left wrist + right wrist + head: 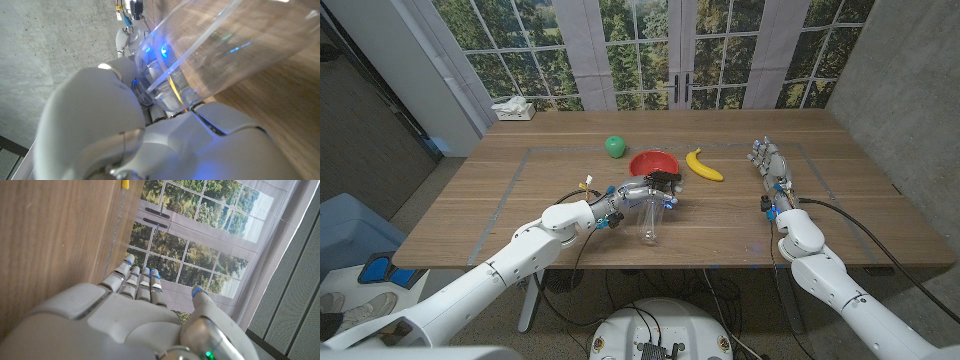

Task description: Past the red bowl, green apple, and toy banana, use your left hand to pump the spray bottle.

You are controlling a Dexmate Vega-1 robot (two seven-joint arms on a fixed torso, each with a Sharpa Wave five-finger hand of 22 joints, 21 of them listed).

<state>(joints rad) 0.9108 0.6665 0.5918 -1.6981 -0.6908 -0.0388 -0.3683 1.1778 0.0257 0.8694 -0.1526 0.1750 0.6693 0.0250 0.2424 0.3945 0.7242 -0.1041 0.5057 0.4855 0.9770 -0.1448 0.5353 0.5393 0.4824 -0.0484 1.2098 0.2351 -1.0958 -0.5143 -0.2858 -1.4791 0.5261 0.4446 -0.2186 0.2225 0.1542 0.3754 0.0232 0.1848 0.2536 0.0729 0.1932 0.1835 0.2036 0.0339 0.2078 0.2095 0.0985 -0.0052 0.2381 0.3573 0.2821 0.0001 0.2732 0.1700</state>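
A clear spray bottle [651, 216] with a black pump head stands near the table's front middle. My left hand [632, 193] grips its upper part just under the black head. In the left wrist view the clear bottle [225, 45] looms right in front of my left hand [130, 130]. Behind the bottle sit the red bowl [653, 163], the green apple [614, 146] and the toy banana [703, 166]. My right hand [771, 168] hovers above the table at the right, fingers straight and together, holding nothing; the right wrist view shows the same right hand [135, 315].
A white tissue box [513, 109] lies at the table's far left corner. Faint tape lines mark a rectangle on the wooden table [520, 200]. Windows and a door stand behind.
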